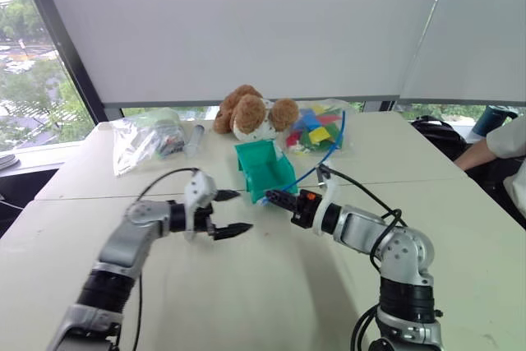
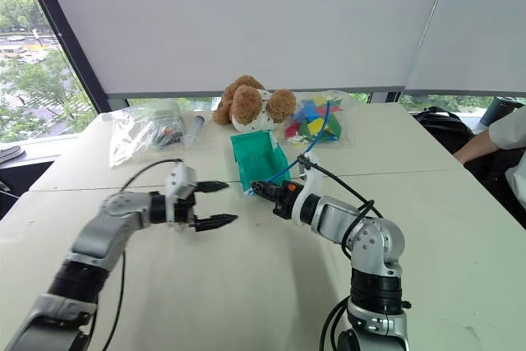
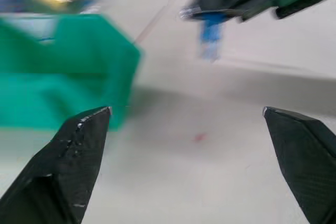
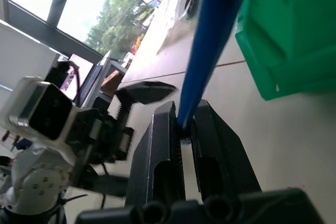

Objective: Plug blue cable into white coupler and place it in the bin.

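On the pale tabletop [image 1: 271, 285], a small teal-green plastic bin [image 1: 265, 168] with a sloping cut-down front stands near the middle, just in front of a brown and white plush dog [image 1: 253, 113]. Behind and to the right of the bin lies a clear bag of coloured blocks [image 1: 316, 127]; to the left lie a crumpled clear plastic bag [image 1: 144, 139] and a grey tube [image 1: 195, 139].

Beside the bin's front corner, the right gripper [image 4: 185, 124] has its two black fingers pinched together on the thin bright blue cable [image 4: 212, 35]. From that grip the cable rises past the right side of the bin and arcs back toward the bag of blocks. In the left wrist view a short blue-and-clear cable end [image 3: 211, 38] hangs just under the right gripper's tips; whether the white coupler sits on it cannot be told.

Left of the bin, the left gripper [image 1: 233, 212] hovers above the table with its fingers spread wide and nothing between them, well apart from the cable. At the far right edge, a person's arm [image 1: 493, 147] rests by the table.
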`<state>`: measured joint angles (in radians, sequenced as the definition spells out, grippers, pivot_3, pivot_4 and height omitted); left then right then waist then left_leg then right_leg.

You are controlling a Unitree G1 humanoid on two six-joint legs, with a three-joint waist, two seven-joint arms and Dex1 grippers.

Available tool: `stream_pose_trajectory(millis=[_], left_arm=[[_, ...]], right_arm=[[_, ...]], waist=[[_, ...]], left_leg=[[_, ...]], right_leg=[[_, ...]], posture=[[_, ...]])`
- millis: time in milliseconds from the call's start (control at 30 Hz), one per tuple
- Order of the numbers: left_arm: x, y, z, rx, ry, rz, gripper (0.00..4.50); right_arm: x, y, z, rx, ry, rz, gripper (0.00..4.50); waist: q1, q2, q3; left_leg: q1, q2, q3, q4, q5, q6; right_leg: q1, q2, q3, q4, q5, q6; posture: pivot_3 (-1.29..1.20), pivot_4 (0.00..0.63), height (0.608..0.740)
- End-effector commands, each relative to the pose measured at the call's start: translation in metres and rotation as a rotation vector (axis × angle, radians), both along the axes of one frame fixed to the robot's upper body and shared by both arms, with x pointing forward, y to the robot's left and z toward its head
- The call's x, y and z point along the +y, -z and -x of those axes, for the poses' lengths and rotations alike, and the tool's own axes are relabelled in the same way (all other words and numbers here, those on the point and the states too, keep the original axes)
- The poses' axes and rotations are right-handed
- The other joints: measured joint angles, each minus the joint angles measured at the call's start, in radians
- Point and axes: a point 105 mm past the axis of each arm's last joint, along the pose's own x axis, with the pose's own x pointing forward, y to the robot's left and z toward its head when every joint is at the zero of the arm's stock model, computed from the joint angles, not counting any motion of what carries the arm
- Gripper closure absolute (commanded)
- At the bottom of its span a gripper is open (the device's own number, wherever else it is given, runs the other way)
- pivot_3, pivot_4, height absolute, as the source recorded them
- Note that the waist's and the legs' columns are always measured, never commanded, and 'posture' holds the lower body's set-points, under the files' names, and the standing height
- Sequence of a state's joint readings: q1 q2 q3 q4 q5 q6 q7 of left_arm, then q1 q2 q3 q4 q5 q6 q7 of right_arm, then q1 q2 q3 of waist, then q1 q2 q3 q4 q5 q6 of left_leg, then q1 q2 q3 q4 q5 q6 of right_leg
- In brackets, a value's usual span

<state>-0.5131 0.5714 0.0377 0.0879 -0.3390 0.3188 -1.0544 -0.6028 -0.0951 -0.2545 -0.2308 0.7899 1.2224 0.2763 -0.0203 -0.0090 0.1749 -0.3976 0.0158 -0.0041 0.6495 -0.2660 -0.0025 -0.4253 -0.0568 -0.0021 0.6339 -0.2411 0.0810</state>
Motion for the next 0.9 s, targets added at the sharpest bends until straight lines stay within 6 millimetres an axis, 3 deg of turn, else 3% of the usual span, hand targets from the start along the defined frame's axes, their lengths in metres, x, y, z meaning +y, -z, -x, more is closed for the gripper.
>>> stream_pose_trajectory(millis=[33, 167, 300, 633, 833, 900], left_arm=[[0.041, -0.017, 0.0, -0.069, -0.214, 0.026, 0.02], [0.068, -0.017, 0.012, -0.057, -0.34, 0.049, 0.02], [0.083, 0.001, 0.022, 0.012, -0.409, 0.077, 0.02], [0.076, 0.048, 0.017, 0.133, -0.445, 0.121, 0.02], [0.06, 0.072, 0.004, 0.149, -0.448, 0.105, 0.02], [0.059, 0.078, 0.001, 0.149, -0.464, 0.109, 0.52]], right_arm=[[0.006, -0.018, -0.001, -0.082, -0.034, -0.011, 4.5], [0.009, -0.017, -0.003, -0.094, -0.054, 0.006, 4.5], [0.013, -0.017, -0.005, -0.112, -0.081, 0.022, 4.5], [0.011, -0.015, -0.006, -0.126, -0.057, 0.017, 4.5], [0.005, -0.014, -0.005, -0.129, -0.027, 0.024, 4.5], [0.004, -0.015, -0.005, -0.133, -0.018, 0.022, 4.5]], waist=[[-0.001, 0.0, 0.0], [0.002, 0.0, 0.0], [0.006, 0.0, 0.0], [0.006, 0.0, 0.0], [0.007, 0.0, 0.0], [0.004, 0.0, 0.0]], left_leg=[[0.0, 0.0, 0.0, 0.0, 0.0, 0.0], [0.0, 0.0, 0.0, 0.0, 0.0, 0.0], [-0.001, -0.001, 0.001, 0.0, 0.0, 0.0], [-0.001, -0.001, 0.001, 0.0, 0.0, -0.001], [-0.001, -0.002, 0.002, 0.0, 0.0, -0.001], [-0.001, -0.002, 0.002, 0.0, 0.0, -0.001]], right_leg=[[0.0, 0.0, 0.0, 0.0, 0.0, 0.0], [0.0, -0.001, 0.0, 0.0, 0.0, 0.0], [0.0, -0.003, 0.0, 0.0, 0.0, 0.0], [0.0, -0.004, 0.0, -0.001, 0.0, 0.0], [0.0, -0.004, -0.001, -0.001, 0.0, 0.0], [0.0, -0.004, -0.001, -0.001, 0.0, 0.0]], posture=[[0.0, 0.15, 0.74], [0.0, 0.15, 0.74], [0.0, 0.15, 0.74], [0.0, 0.15, 0.74], [0.0, 0.15, 0.74], [0.0, 0.15, 0.74]])
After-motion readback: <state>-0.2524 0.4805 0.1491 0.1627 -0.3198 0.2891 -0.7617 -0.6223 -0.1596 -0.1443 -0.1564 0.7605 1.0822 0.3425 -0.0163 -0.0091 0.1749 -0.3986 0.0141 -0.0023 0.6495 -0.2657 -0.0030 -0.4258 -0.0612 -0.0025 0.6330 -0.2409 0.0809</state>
